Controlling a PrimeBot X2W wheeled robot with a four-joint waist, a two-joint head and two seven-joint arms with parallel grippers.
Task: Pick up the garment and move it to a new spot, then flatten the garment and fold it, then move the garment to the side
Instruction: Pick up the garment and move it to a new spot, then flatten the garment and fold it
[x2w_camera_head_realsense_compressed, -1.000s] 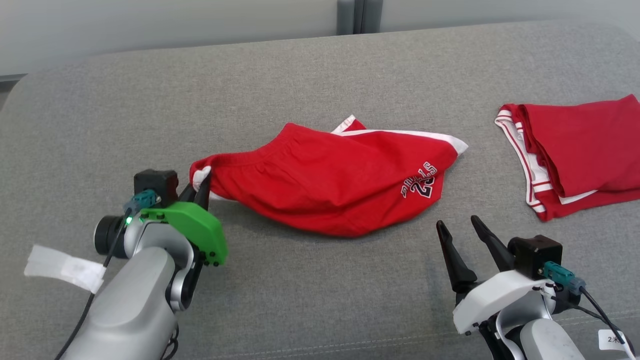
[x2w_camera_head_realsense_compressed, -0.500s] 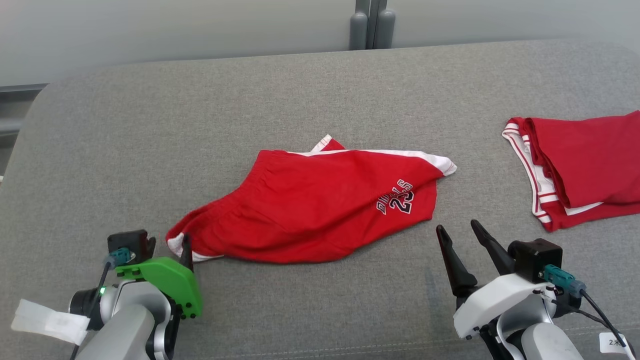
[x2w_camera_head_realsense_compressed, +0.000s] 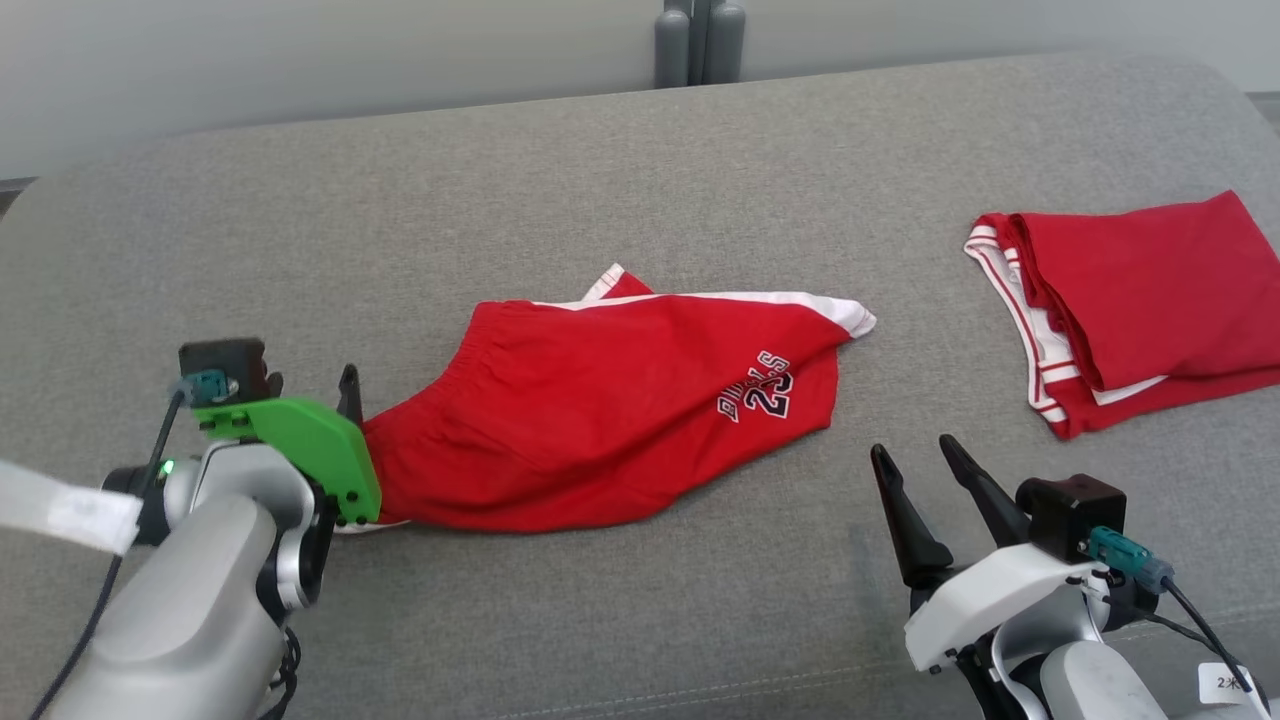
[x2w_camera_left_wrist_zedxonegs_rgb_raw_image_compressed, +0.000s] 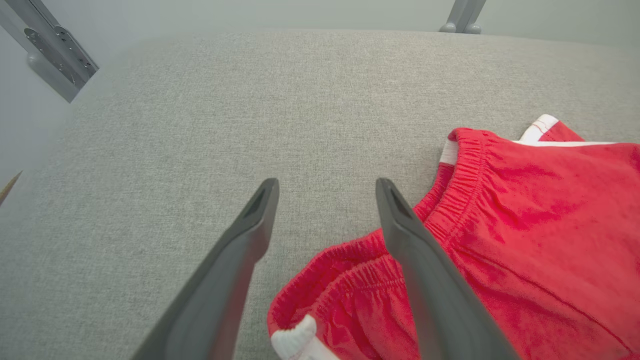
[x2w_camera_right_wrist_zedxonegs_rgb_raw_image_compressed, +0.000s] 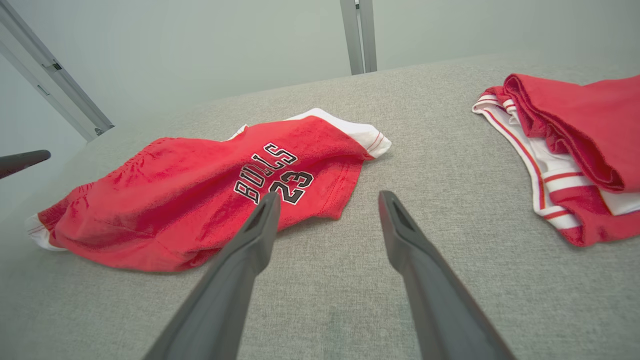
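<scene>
Our shorts (x2w_camera_head_realsense_compressed: 610, 410) lie crumpled mid-table (x2w_camera_head_realsense_compressed: 600, 170), towards the left edge, with the waistband end at our left hand (x2w_camera_left_wrist_zedxonegs_rgb_raw_image_compressed: 326, 185), whose fingers stand wide and hold nothing. Our right hand (x2w_camera_head_realsense_compressed: 914, 447) hovers wide and empty near the front edge. We judge flattening comes next: each hand must pinch an end and pull the cloth taut.

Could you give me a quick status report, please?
Left gripper open at shorts waistband. Right gripper open, empty. Shorts rumpled, unfolded. Folded garment apart, right.
</scene>
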